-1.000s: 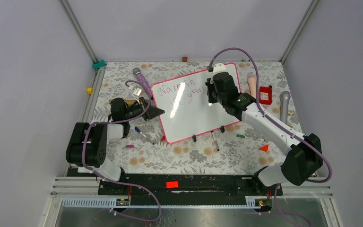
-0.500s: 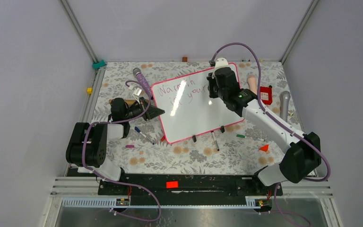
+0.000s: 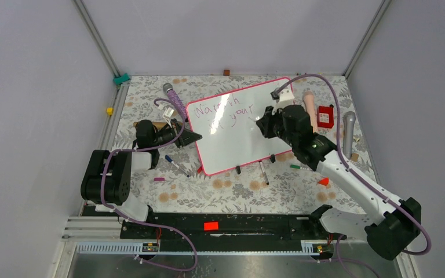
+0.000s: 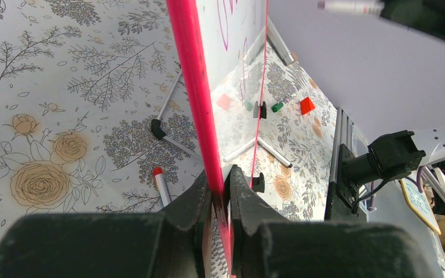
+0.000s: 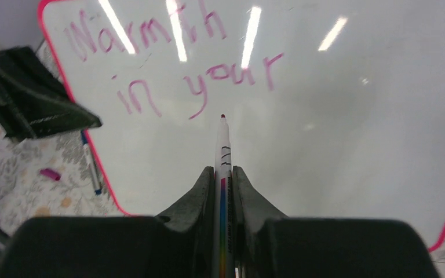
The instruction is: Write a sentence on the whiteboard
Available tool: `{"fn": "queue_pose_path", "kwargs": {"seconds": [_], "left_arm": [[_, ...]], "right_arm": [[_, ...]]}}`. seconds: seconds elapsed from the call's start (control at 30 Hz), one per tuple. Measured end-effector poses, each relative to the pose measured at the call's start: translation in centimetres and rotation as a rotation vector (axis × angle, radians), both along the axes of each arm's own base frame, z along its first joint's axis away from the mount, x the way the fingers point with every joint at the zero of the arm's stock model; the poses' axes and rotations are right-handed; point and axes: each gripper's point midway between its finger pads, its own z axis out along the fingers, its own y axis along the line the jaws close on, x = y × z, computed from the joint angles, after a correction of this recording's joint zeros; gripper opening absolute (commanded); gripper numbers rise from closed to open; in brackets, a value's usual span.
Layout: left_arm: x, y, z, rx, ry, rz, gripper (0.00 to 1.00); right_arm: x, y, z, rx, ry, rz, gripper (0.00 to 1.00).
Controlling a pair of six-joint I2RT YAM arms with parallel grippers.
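Marker [image 5: 222, 152] clamped in right claw [image 5: 223, 172] over whiteboard [image 5: 347, 145]; left claw [image 4: 219, 180] pinches its pink frame [image 4: 188, 69]

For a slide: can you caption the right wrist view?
Right tool grips a marker aimed at the whiteboard, just below the unfinished sentence "Warmth in your".

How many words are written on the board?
3 on the board: "Warmth" on top, "in" below it at left, "your" right of "in". None appear hidden.

The pink-framed whiteboard [image 3: 237, 145], skewed, bears the purple sentence [image 5: 150, 35] "Warmth in your" at upper left.
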Motion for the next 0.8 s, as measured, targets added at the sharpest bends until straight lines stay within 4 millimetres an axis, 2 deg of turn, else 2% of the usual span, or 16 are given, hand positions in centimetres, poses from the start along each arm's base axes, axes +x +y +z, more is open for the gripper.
{"fn": "queue_pose_path", "kwargs": {"seconds": [0.07, 0.23, 0.33, 0.47, 0.6, 0.8], "left_arm": [[0.0, 0.0, 0.0, 0.000, 0.000, 0.000, 0.00], [0.0, 0.0, 0.0, 0.000, 0.000, 0.000, 0.00], [0.0, 0.0, 0.0, 0.000, 0.000, 0.000, 0.00], [0.0, 0.0, 0.0, 0.000, -0.001, 0.000, 0.00], [0.0, 0.0, 0.0, 0.000, 0.000, 0.000, 0.00], [0.0, 0.0, 0.0, 0.000, 0.000, 0.000, 0.00]], "right_arm": [[-1.4, 1.4, -0.9, 0.010, -0.001, 0.041, 0.00], [-6.5, 7.1, -4.6, -0.074, -0.013, 0.188, 0.00], [-8.1, 8.7, -6.1, -0.135, -0.068, 0.211, 0.00], [-8.0, 9.3, -7.3, -0.190, -0.111, 0.198, 0.00], [-7.2, 9.9, -7.7, -0.220, -0.136, 0.188, 0.00], [-6.5, 11.7, -7.8, -0.257, -0.153, 0.210, 0.00]]}}
